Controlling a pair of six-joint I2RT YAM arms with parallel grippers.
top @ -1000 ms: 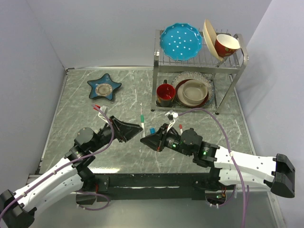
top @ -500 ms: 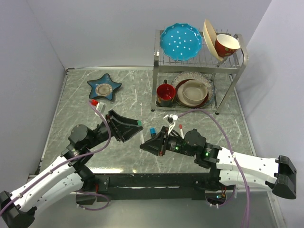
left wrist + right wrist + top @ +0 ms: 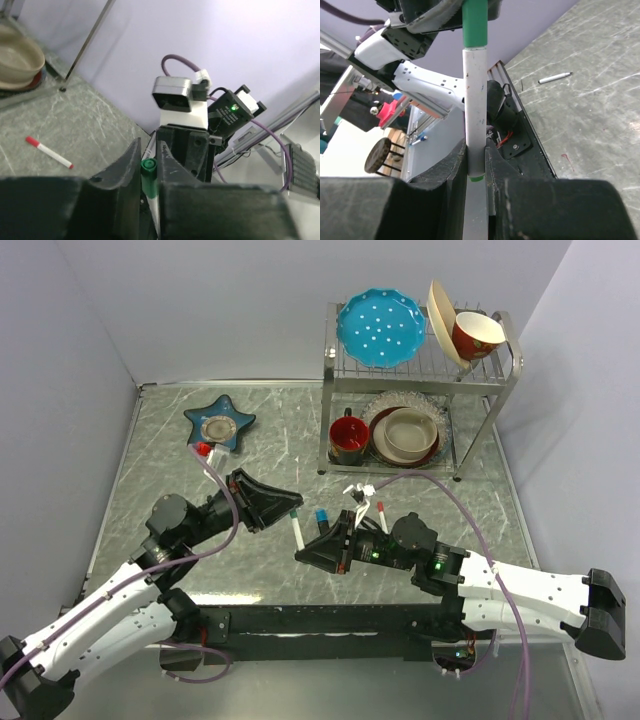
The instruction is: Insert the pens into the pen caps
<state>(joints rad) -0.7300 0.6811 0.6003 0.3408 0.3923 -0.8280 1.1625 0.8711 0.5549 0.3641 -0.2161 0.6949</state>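
A white pen (image 3: pixel 298 532) hangs above the table between my two grippers. My right gripper (image 3: pixel 303 553) is shut on its barrel (image 3: pixel 475 90), near the end with a green ring. The green pen cap (image 3: pixel 474 22) sits on the pen's other end. My left gripper (image 3: pixel 291 510) is shut on that cap (image 3: pixel 149 172), fingertips to either side (image 3: pixel 148 150). A black marker with a blue cap (image 3: pixel 321 516) lies on the table just beyond my right gripper (image 3: pixel 476 147). A red-tipped pen (image 3: pixel 381 512) lies to its right, also in the left wrist view (image 3: pixel 49 152).
A two-level dish rack (image 3: pixel 497 386) with plates, bowls and a red mug stands at the back right. A blue star-shaped dish (image 3: pixel 219 423) lies at the back left. Another thin pen (image 3: pixel 555 77) lies on the table. Grey walls close in three sides.
My left gripper's jaws have closed on the green cap. The right gripper has tilted the pen so that it now spans both grippers.
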